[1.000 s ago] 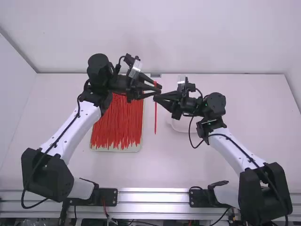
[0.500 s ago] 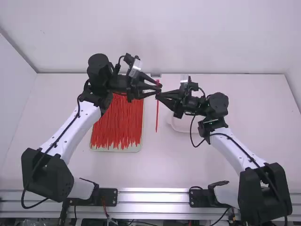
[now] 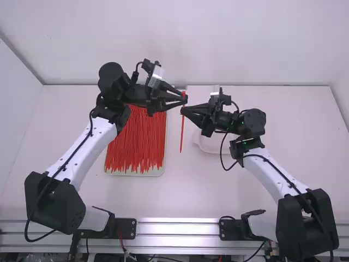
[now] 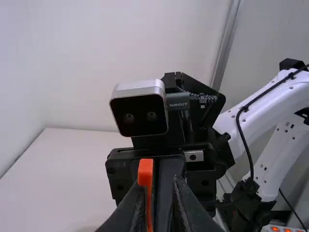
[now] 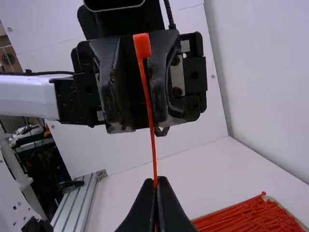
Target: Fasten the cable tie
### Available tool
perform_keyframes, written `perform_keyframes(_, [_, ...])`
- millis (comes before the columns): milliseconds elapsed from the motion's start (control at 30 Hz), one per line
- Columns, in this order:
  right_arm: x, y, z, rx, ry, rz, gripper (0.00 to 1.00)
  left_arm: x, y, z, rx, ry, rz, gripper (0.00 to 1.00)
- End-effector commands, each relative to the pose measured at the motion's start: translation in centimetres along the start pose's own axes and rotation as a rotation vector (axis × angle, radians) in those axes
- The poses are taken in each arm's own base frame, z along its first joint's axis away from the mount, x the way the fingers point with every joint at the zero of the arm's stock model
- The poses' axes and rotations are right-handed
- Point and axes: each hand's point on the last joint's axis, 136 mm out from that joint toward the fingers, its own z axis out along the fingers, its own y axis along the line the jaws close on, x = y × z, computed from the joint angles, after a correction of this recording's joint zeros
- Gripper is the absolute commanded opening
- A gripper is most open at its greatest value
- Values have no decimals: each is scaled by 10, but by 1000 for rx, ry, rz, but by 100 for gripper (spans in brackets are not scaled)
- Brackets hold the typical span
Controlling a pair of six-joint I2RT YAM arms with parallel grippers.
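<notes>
Lifted slightly since a second ago are the left gripper (image 3: pixel 184 96) and the right gripper (image 3: pixel 182 108), and the cable tie (image 3: pixel 181 134) is carried up with them. Nearest, a heap of red ties (image 3: pixel 136 142) is spread on a pale tray (image 3: pixel 134 173) at the left of the table (image 3: pixel 283 125), and a white dish (image 3: pixel 203 146) is set to its right. Between them the cable tie is hung upright, free end downward. Farther up, its strap is pinched by the closed fingers of the right gripper. Its head, just above, is between the closing fingers of the left gripper, and the two grippers are met tip to tip.
</notes>
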Motion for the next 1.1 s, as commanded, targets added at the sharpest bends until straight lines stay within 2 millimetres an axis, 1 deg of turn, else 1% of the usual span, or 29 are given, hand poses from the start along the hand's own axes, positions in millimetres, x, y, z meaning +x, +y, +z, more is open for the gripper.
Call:
perform_keyframes(0, [-14, 2, 2, -8, -16, -35, 0, -13, -4, 0, 6, -6, 24, 14])
perform_keyframes(167, [-14, 2, 2, -8, -16, -35, 0, -11, -4, 0, 5, -4, 11, 12])
perform_keyframes(233, [-14, 2, 2, -9, -16, -36, 0, -11, -4, 0, 5, -4, 13, 10])
perform_keyframes(300, [-14, 2, 2, -9, -16, -36, 0, -12, -4, 0, 4, -5, 13, 3])
perform_keyframes(500, [-14, 1, 0, -5, -14, -36, 0, -14, 7, -10, -49, -17, -67, 2])
perform_keyframes(533, [-14, 2, 0, -10, -11, -36, 4, -14, 8, -12, -55, -17, -82, 2])
perform_keyframes(567, [-13, 3, 0, -19, -6, -36, 23, -15, 11, -16, -68, -20, -99, 2])
perform_keyframes(633, [-12, 3, 0, -20, -5, -34, 46, -16, 17, -21, -97, -29, -129, 2])
perform_keyframes(667, [-12, 2, 0, -16, -3, -28, 85, -17, 21, -26, -121, -37, -160, 2])
perform_keyframes(700, [-12, 2, 0, -17, -2, -28, 99, -19, 23, -30, -132, -41, -172, 2])
perform_keyframes(833, [-8, 7, 0, -42, 15, -29, 99, -26, 30, -43, -168, -57, -229, 2])
perform_keyframes(900, [-8, 7, 0, -44, 15, -40, 99, -30, 40, -51, -213, -78, -278, 2])
perform_keyframes(933, [-9, 6, 0, -39, 12, -50, 99, -31, 42, -53, -220, -82, -288, 2])
perform_keyframes(1033, [-9, 6, 0, -39, 11, -139, 99, -32, 58, -63, -257, -98, -372, 2])
perform_keyframes(1067, [-9, 6, 0, -42, 12, -151, 99, -33, 61, -64, -261, -99, -386, 2])
